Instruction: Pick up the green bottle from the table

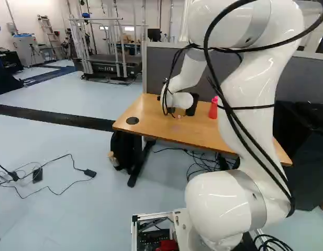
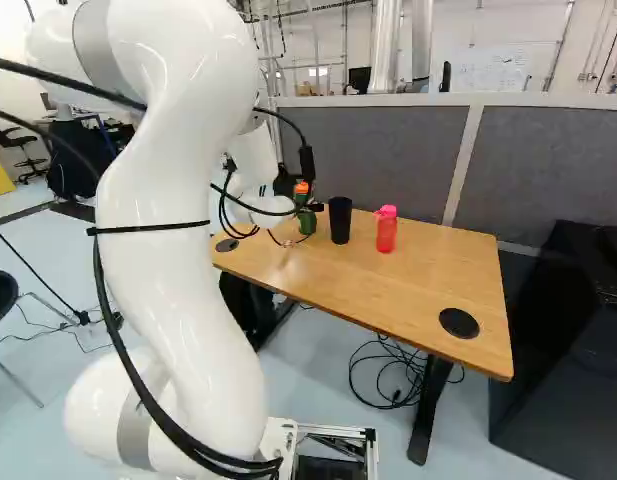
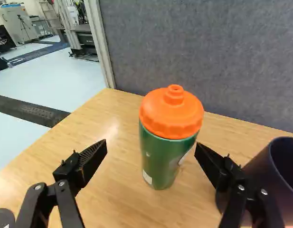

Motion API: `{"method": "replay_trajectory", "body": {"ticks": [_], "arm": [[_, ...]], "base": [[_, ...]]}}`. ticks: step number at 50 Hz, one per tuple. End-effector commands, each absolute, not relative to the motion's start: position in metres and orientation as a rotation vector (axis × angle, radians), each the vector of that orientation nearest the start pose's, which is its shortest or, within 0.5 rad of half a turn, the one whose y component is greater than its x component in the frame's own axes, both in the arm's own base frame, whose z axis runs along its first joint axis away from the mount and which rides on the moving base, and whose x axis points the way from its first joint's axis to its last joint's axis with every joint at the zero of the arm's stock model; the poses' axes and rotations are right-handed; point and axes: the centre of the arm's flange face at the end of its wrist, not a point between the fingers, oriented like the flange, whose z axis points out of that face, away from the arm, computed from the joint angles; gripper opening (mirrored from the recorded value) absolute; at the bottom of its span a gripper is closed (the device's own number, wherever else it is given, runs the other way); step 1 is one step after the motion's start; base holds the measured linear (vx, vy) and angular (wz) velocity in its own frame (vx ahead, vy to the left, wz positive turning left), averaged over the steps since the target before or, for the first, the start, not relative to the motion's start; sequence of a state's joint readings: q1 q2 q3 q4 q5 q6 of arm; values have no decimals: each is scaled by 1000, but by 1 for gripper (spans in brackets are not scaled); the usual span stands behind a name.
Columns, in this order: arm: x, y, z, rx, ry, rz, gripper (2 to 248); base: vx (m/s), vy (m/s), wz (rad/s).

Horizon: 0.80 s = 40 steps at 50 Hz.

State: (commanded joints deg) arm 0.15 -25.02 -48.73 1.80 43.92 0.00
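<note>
Partition, grey, across the upper right of the right base view. Table, wooden top, centre to right of that view. Arm, white, filling its left side. Gripper, black, left of centre in that view; two fingers, spread wide. Green bottle, orange lid, upright on the table, ahead of and between the fingers; left of centre in the right base view. Cup, black, just right of it there. Red bottle, pink lid, right of the cup.
</note>
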Motion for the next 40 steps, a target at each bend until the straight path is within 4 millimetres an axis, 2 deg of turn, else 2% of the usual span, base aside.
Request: {"method": "replay_trajectory", "body": {"ticks": [9, 21, 22, 27, 28, 32, 33, 37, 38, 40], "arm": [[572, -4, 351, -2608, 54, -1765, 247], [576, -5, 351, -2606, 56, -1769, 245], [576, -5, 351, -2606, 56, -1769, 211], [576, -5, 351, -2606, 56, -1769, 211], [576, -5, 351, -2606, 56, -1769, 172], [576, -5, 351, -2606, 56, -1769, 172], [576, -5, 351, -2606, 56, -1769, 133], [576, -5, 351, -2606, 56, -1769, 133], [576, -5, 351, -2606, 56, -1769, 120], [576, -5, 351, -2606, 56, -1769, 120]], "base": [[0, 0, 0], [0, 0, 0], [0, 0, 0], [0, 0, 0], [0, 0, 0], [0, 0, 0], [0, 0, 0], [0, 0, 0], [0, 0, 0], [0, 0, 0]]}}
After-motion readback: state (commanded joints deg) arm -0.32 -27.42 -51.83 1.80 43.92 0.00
